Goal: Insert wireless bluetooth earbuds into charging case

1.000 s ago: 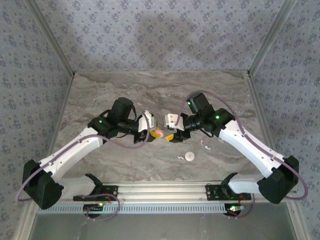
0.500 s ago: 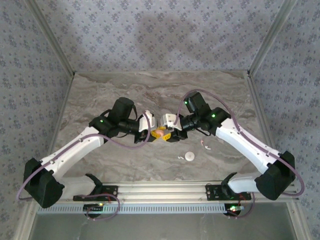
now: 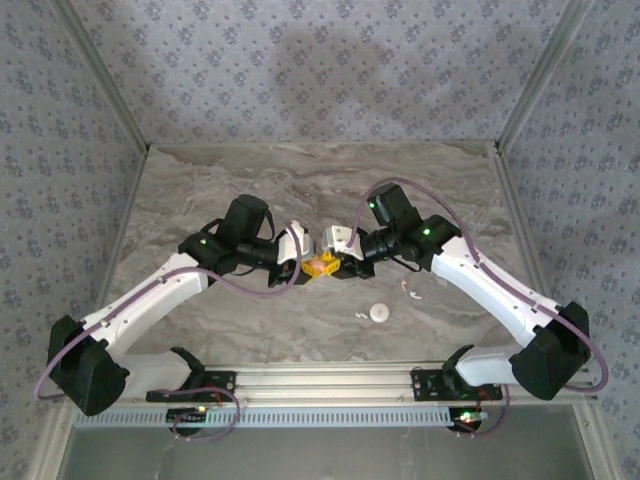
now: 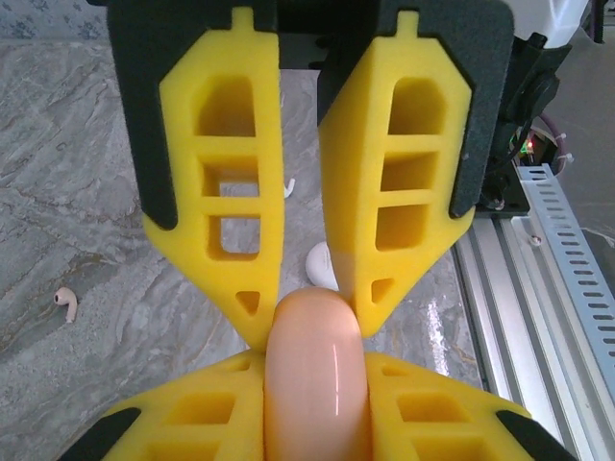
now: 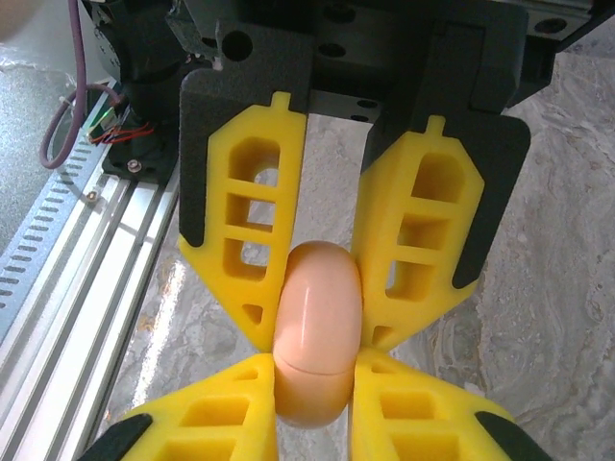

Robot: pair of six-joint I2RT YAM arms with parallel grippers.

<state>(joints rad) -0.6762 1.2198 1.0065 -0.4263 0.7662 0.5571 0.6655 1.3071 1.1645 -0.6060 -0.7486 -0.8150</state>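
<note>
A pink oval charging case (image 4: 317,379) (image 5: 317,336) hangs above the middle of the table, lid closed with its seam showing. My left gripper (image 4: 307,322) (image 3: 306,264) is shut on one end of it. My right gripper (image 5: 315,331) (image 3: 335,266) is shut on the other end, tip to tip with the left. The case is mostly hidden by the yellow fingers (image 3: 320,265) in the top view. Tiny earbuds lie loose on the marble: one (image 4: 65,303) at the left of the left wrist view, and two (image 3: 362,315) (image 3: 408,290) near the right arm.
A small white round disc (image 3: 378,313) (image 4: 322,264) lies on the table in front of the grippers, beside an earbud. The aluminium rail (image 3: 320,385) with the arm bases runs along the near edge. Patterned walls enclose the marble table (image 3: 200,190).
My right gripper has moved left onto the pink case and closed on it. The left gripper has kept its hold in place.
</note>
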